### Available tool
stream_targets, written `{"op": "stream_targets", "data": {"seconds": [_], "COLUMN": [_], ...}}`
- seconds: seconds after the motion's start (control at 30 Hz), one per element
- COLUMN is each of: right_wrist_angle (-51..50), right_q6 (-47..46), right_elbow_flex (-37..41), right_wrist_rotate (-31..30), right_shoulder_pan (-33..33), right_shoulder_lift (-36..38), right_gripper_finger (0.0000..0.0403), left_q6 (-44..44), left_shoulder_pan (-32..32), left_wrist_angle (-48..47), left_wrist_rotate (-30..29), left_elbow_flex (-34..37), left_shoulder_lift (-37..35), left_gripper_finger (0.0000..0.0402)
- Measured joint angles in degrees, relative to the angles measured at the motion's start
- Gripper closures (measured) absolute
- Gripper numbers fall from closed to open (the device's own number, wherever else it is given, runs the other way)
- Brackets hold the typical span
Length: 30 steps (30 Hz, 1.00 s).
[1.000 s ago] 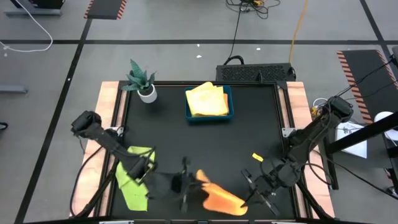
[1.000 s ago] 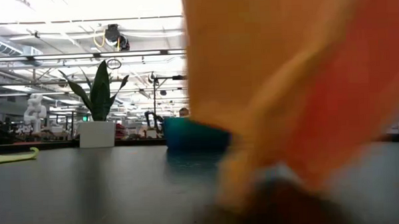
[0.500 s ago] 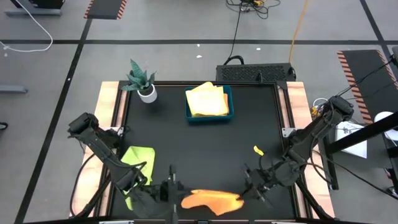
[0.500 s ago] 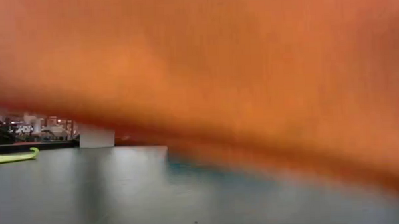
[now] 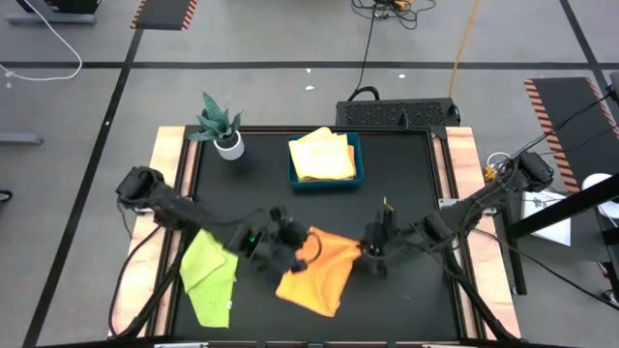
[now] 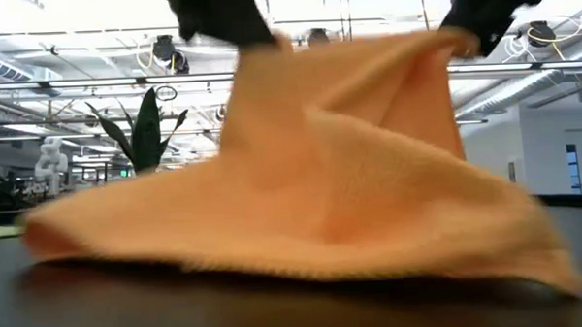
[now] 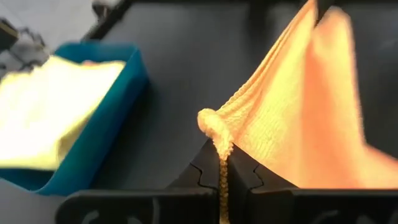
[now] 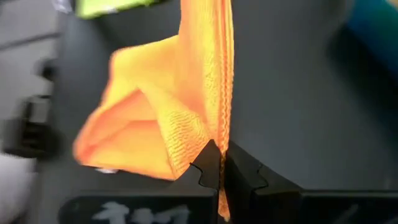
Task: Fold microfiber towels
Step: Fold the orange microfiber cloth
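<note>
An orange towel [image 5: 317, 274] lies near the table's front middle, with its far edge lifted. My left gripper [image 5: 301, 247] is shut on the towel's far left corner. My right gripper [image 5: 371, 255] is shut on its far right corner. In the low view the towel [image 6: 321, 192] hangs from both grippers like a tent, and its lower edge rests on the table. A lime green towel [image 5: 208, 277] lies flat at the front left. Yellow towels [image 5: 322, 155] lie in a blue tray [image 5: 357, 162] at the far middle. My left gripper pinches a bunched corner of the orange towel [image 7: 214, 127] between its two fingers. The corner is lifted, and the cloth slopes down from it to the table. My right gripper pinches the towel's hemmed edge [image 8: 219, 127] between its two fingers, several layers folded together. That corner is lifted, and the cloth hangs slack below it onto the table.
A potted plant [image 5: 221, 126] stands at the far left corner. The black mat [image 5: 406, 184] between the tray and the towel is bare. A small yellow piece [image 5: 385, 204] shows on my right arm, near its gripper.
Both grippers have gone from the table's near edge toward its far edge and come closer together, still shut on the orange towel. The towel, bunched at the near edge before, is now spread over the table, with its far edge held up.
</note>
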<state>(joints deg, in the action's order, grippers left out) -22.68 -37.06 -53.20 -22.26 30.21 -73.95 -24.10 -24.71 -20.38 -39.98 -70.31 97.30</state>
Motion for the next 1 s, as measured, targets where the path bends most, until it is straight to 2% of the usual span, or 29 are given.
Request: {"op": "stream_targets", "data": {"seconds": [0.13, 0.27, 0.37, 0.57, 0.7, 0.83, 0.9, 1.0], "right_wrist_angle": [-1.7, -7.3, -9.2, -6.9, -10.1, -9.5, -5.5, 12.2], "right_q6": [4.7, 6.3, 7.7, 9.3, 9.2, 8.4, 9.0, 14.3], "right_elbow_flex": [1.7, 3.4, 5.3, 9.2, 9.8, 9.6, 9.8, 12.1], "right_wrist_rotate": [0.1, 1.3, 4.2, 8.8, 13.6, 13.7, 13.3, 13.6], "right_shoulder_pan": [-5.6, -10.4, -12.8, -14.9, -15.2, -14.6, -13.8, -11.5], "right_shoulder_lift": [0.0, 0.0, 0.0, 0.2, 1.9, 6.3, 8.1, 9.3], "right_gripper_finger": [0.0403, 0.0403, 0.0403, 0.0397, 0.0371, 0.0339, 0.0324, 0.0307], "left_q6": [1.4, 1.4, 2.6, 4.0, 5.6, 5.8, 6.4, 7.1], "left_shoulder_pan": [6.7, 10.8, 11.2, 11.0, 10.6, 10.8, 10.8, 10.9], "left_wrist_angle": [5.4, 10.3, 12.6, 15.5, 16.2, 16.5, 16.6, 17.0], "left_wrist_rotate": [3.1, 10.3, 12.7, 14.6, 14.7, 14.6, 14.5, 14.5], "left_elbow_flex": [5.0, 7.8, 8.4, 8.4, 8.6, 8.6, 8.6, 8.6], "left_shoulder_lift": [0.0, 0.0, 0.0, 0.1, 0.1, 0.1, 0.1, 0.1], "left_gripper_finger": [0.0391, 0.0398, 0.0395, 0.0397, 0.0398, 0.0395, 0.0395, 0.0398]}}
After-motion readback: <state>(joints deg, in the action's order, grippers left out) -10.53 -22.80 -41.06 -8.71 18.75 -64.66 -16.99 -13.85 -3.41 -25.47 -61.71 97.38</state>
